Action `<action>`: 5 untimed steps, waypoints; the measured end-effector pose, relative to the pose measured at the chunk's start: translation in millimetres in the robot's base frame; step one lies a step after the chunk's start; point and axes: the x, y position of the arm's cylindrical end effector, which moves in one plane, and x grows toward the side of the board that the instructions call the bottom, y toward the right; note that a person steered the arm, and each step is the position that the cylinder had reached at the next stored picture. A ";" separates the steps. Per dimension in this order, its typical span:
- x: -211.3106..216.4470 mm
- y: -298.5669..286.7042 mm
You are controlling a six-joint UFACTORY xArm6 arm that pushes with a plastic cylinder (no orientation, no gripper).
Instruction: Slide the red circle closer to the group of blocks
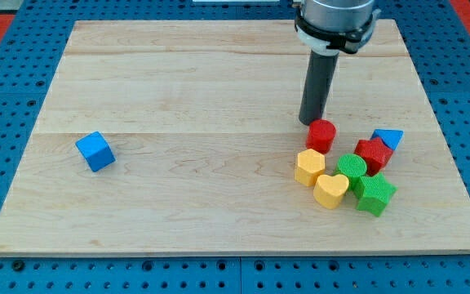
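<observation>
My tip (312, 122) stands on the wooden board (178, 82), just above the red circle (322, 135) in the view, a little toward the view's left of it. The two are so near that I cannot tell whether they touch or a thin gap stays between them. The rod is dark, straight and upright, and it has no jaws at all, so it holds nothing; it only rests its lower end on the board.

The red circle lies in the right half of the board, at the top edge of the group of blocks. Just below it, toward the view's left, is the yellow block (309, 167) (its shape looks many-sided, but I cannot make it out surely). Below that one lies the yellow heart (330, 190). To the view's right of the red circle are the green circle (352, 169), the red block (373, 154) with a notched outline, and the blue triangle (388, 138) behind it. The green star-like block (374, 195) is lowest on the right. These blocks sit close together, several seem to touch.

Well apart, at the view's left, a blue cube (95, 151) lies alone.

The board rests on a blue perforated table (6, 90). No writing, label or brand can be read anywhere.
</observation>
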 end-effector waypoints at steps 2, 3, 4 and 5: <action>2.4 4.8; 13.9 8.2; 21.5 10.6; 18.1 -24.9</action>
